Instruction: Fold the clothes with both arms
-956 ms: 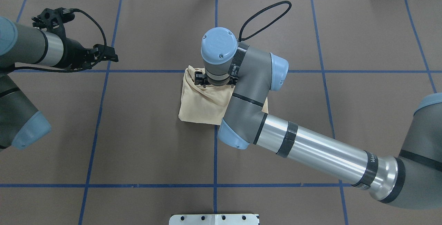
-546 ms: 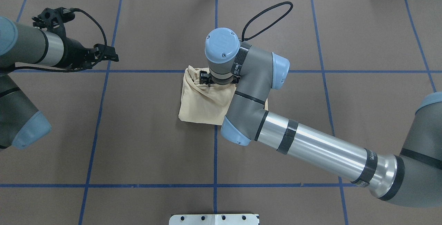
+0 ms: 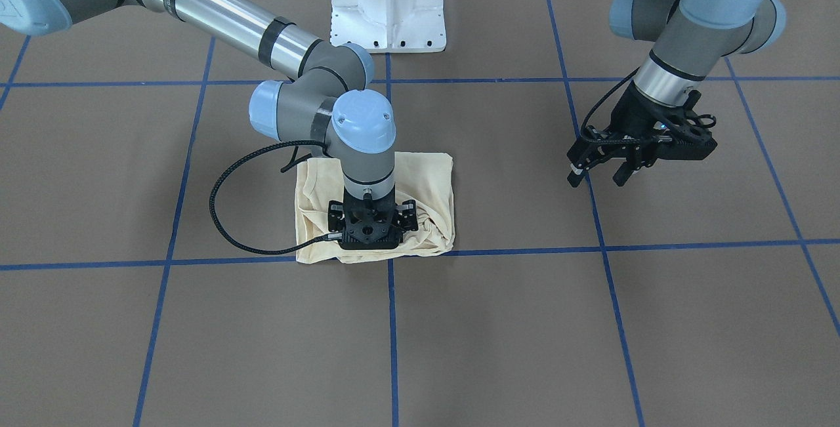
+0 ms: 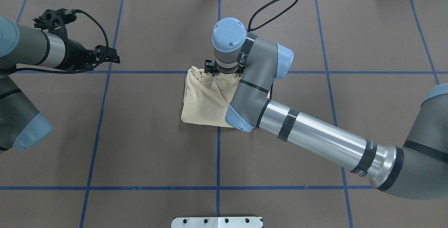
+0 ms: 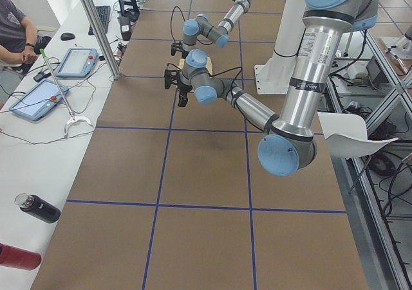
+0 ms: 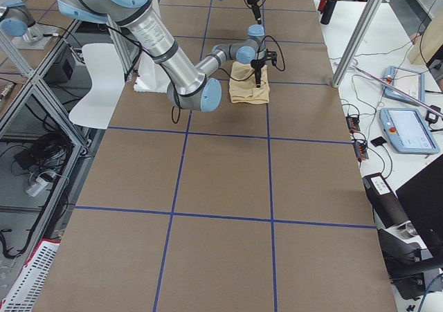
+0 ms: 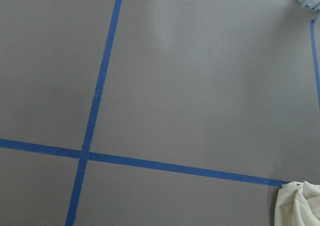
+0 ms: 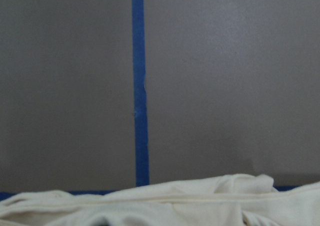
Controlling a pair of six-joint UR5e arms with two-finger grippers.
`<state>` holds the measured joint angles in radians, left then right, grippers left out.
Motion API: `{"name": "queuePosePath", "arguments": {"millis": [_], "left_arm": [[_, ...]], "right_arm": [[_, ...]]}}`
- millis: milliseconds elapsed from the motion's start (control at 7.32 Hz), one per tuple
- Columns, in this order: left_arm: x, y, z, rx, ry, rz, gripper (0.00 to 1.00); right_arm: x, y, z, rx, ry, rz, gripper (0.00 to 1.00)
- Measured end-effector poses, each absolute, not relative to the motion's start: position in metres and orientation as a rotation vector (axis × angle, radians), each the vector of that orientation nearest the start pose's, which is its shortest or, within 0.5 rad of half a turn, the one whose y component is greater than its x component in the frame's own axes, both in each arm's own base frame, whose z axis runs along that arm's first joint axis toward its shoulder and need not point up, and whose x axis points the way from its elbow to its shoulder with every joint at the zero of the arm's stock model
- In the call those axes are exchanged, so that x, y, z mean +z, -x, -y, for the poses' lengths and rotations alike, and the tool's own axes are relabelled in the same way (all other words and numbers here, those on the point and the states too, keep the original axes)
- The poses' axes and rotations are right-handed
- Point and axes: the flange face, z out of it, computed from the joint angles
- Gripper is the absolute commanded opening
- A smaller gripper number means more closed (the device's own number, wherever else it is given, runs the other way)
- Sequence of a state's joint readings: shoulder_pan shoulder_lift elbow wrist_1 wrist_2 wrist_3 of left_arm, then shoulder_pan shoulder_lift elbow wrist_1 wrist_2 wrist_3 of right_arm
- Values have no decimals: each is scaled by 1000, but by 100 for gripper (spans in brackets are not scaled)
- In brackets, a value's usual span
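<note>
Overhead exterior, centre: right gripper (image 4: pixel 212 70), grip hidden, has crept to the upper edge of the folded cream T-shirt (image 4: pixel 203 98), likely finishing the fold; left gripper (image 4: pixel 111 58) hangs splayed, upper left.

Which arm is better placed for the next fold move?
Right. The right gripper sits at the shirt's bunched far edge; the left gripper hangs open over the table, well aside.
</note>
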<state>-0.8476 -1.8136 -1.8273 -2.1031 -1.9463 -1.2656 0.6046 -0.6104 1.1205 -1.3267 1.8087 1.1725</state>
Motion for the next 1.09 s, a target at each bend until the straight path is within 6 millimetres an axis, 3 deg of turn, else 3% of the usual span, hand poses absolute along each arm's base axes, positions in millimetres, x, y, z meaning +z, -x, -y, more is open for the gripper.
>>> {"name": "queuePosePath", "arguments": {"millis": [683,1093], "left_arm": [[349,-312,498,-294,-269,-1043,100],[349,-312,498,-294,-269,-1043,100]], "right_arm": [[217,602,586,86,-171,765,100],[226,585,565,32,-114,828,100]]}}
